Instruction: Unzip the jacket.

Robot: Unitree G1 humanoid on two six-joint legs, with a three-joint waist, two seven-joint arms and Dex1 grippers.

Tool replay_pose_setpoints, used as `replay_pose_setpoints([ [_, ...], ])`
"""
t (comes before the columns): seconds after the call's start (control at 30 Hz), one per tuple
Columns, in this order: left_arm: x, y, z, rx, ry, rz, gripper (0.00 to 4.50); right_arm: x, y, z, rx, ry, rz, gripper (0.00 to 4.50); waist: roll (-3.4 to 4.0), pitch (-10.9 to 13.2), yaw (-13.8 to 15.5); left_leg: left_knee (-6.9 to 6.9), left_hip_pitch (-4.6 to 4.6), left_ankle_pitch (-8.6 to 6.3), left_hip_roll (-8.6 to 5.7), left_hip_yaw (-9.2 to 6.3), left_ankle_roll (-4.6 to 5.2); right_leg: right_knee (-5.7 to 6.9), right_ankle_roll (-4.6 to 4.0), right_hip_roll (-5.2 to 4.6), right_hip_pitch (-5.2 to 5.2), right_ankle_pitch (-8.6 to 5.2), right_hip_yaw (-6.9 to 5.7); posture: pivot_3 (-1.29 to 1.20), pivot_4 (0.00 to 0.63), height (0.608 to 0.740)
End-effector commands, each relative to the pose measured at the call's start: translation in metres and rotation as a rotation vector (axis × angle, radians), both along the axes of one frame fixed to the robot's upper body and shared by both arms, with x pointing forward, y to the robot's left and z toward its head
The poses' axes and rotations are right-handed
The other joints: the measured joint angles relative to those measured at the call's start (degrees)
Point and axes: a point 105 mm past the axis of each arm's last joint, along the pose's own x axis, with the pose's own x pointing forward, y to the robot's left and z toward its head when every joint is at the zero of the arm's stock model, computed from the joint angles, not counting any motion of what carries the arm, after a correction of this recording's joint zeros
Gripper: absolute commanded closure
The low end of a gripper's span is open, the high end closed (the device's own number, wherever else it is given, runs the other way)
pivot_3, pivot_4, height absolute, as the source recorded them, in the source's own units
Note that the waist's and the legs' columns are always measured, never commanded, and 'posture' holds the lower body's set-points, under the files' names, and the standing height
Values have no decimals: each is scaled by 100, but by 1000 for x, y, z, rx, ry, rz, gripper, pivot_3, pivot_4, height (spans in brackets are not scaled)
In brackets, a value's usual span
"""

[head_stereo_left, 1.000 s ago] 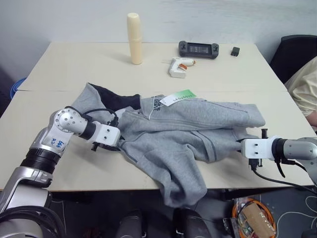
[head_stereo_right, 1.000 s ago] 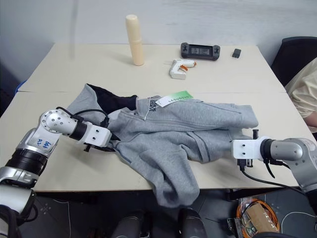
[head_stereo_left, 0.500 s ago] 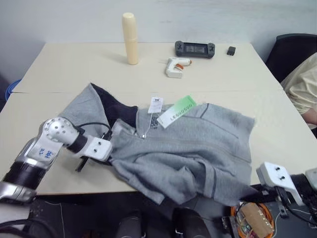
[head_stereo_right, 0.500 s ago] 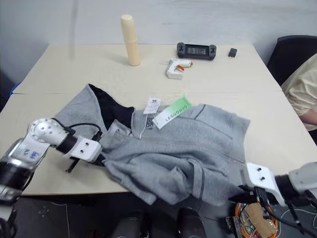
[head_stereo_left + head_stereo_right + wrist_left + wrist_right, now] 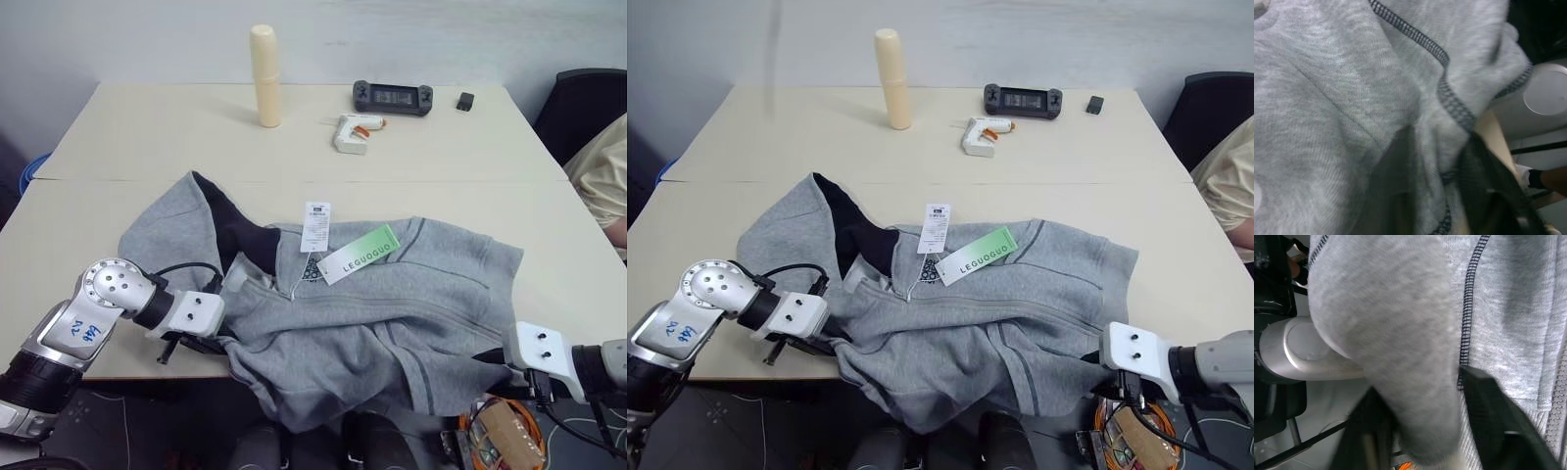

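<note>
Two tags (image 5: 338, 245) on jacket (image 5: 392, 313), green reads LEGUOGUO | beige table (image 5: 147, 137), white wall | left gripper (image 5: 1437, 166), right gripper (image 5: 1420, 396) grasp fabric

The left arm (image 5: 93, 318) has a silver metallic forearm ending in a round, disc-like wrist joint ringed with small screws. Blue handwritten marks sit on its silver shell, and a ribbed black band circles the arm nearer the body. A black collar follows the joint, then a white blocky housing (image 5: 189, 313) with two dark screw holes; a thin black cable loops over it. The right arm (image 5: 1215, 364) shows a grey and black wrist, a similar white housing (image 5: 1134, 351) with screw holes, and black cables hanging beneath.
</note>
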Motion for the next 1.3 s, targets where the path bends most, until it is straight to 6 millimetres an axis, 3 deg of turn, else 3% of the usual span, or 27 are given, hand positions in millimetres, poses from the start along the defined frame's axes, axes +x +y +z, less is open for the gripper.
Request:
replay_pose_setpoints([
  [0.03,2,7,6,-9,-9,24,2074,2,3,25,2,-51,22,1207,0,0,1,0,0,0,0,0,0,1,0,0,0,0,0,0,150,740],
  [0.13,0,16,23,-70,51,76,1161,5,16,48,38,-121,61,171,0,0,-12,0,1,0,4,-1,0,2,0,0,-1,0,0,0,150,740],
  [0.23,-5,16,57,-203,154,107,250,13,34,70,105,-206,92,0,-1,1,-36,0,-2,0,6,-4,-2,4,-1,0,-5,0,0,0,150,740],
  [0.33,-5,10,92,-333,220,114,250,25,54,87,164,-300,138,0,0,3,-38,0,-3,-1,7,-8,-6,6,-6,0,-8,-3,0,0,150,740],
  [0.47,12,-7,123,-462,201,138,250,81,90,88,154,-594,113,0,-7,-1,-55,1,-3,0,1,-7,-11,5,-6,0,-9,-3,-1,0,150,740],
  [0.67,15,-33,118,-444,222,87,250,113,141,55,65,-765,270,0,-6,-1,-52,6,-54,15,-8,19,-15,44,-4,22,-74,-5,9,0,150,740],
  [0.8,19,-44,113,-422,195,71,250,126,146,31,-87,-880,388,0,-7,0,-41,20,-96,24,-21,26,-1,70,0,30,-116,-3,11,0,150,740],
  [0.93,18,-50,117,-441,189,61,201,139,146,35,-86,-962,360,855,-8,0,-51,23,-90,34,-28,25,4,76,9,22,-110,1,16,0,150,740],
  [1.1,17,-51,118,-452,177,65,201,149,161,50,5,-1058,311,855,-8,0,-57,22,-87,41,-24,19,-5,82,9,22,-109,1,15,0,150,740],
  [1.3,19,-52,118,-459,158,68,201,158,169,42,-41,-1132,361,855,-7,0,-58,21,-88,41,-23,19,-5,83,8,24,-110,1,15,0,150,740],
])
